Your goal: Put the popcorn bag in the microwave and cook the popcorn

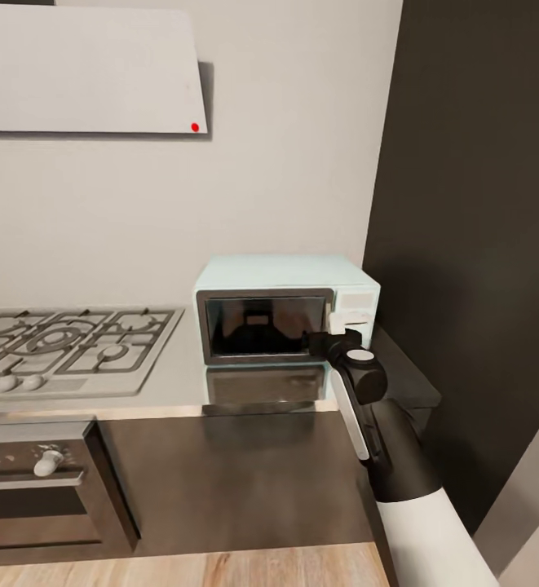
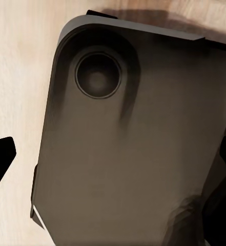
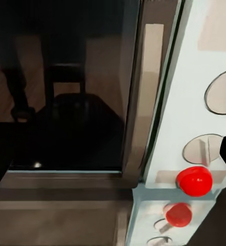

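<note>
- One microwave stood on the grey worktop, just beside the hob, its dark glass door shut.
- Right pincer was at the door's edge by the white knob panel; whether its fingers were spread or pressed together could not be told.
- Right wrist view showed the door frame, two knobs and a red button close ahead.
- Left wrist view showed a dark robot body part over wood floor; the left pincer's state could not be told.
- Oven sat below the hob.
</note>
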Controlling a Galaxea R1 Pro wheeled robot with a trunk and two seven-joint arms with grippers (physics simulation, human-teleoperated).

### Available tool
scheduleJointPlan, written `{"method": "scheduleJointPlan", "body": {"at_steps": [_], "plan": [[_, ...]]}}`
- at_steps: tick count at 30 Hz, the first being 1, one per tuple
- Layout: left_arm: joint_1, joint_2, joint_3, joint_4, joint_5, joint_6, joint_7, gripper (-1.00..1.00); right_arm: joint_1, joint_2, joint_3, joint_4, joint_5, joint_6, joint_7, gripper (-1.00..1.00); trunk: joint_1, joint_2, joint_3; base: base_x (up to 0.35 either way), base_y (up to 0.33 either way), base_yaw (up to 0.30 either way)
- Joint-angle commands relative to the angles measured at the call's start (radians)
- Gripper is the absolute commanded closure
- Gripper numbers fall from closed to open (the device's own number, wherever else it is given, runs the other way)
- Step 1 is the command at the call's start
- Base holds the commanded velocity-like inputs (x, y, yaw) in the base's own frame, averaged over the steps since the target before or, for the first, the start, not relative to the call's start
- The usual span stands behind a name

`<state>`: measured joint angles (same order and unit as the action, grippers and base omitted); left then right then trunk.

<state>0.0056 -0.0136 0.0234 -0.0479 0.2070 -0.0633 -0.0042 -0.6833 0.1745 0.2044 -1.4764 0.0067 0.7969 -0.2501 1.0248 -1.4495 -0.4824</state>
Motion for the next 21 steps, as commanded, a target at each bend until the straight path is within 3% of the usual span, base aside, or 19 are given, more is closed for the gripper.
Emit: {"method": "scheduleJointPlan", "body": {"at_steps": [1,21], "plan": [[0.001,0.000,0.002,-0.001,0.005,-0.001,0.000,-1.00,-0.001,0.000,0.002,-0.001,0.000,0.005,-0.004,-1.00,0.000,0.000,-0.001,0.113,0.000,0.000],[0.001,-0.001,0.001,-0.002,0.005,0.000,0.000,-1.00,-0.001,0.000,0.000,0.006,-0.005,0.003,0.000,-1.00,0.000,0.000,-0.001,0.100,-0.024,0.000]]}}
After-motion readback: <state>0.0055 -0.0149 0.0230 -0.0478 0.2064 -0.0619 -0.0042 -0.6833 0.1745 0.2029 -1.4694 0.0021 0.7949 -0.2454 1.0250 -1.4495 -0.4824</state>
